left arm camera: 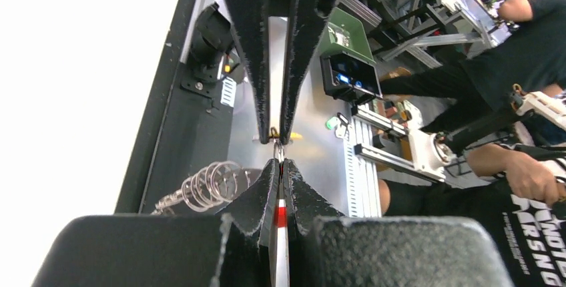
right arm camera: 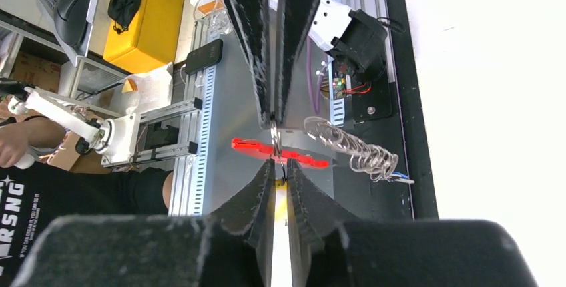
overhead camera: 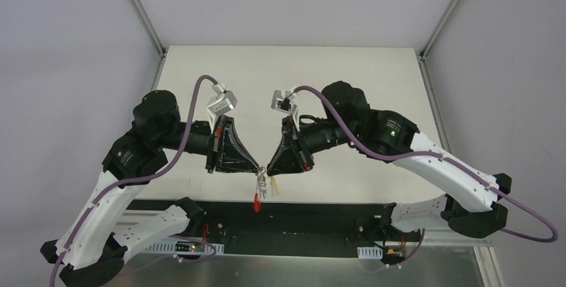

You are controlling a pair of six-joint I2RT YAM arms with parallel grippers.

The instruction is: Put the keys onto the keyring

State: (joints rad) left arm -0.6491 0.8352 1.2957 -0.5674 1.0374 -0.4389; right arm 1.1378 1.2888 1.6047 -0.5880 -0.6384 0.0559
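Note:
My two grippers meet tip to tip above the table's near edge. My left gripper is shut on the keyring's thin silver ring. The red strap hangs below it, and red shows in the slit between the left fingers. The right wrist view shows the strap, the coiled chain and the blue tag. My right gripper is just opening to let go of the key, its yellow head between the jaws. The key's tip touches the ring; whether it is threaded I cannot tell.
The white table lies beyond the grippers. A black strip and the aluminium frame run under them at the near edge. The coiled chain also shows in the left wrist view. People and benches show in the background.

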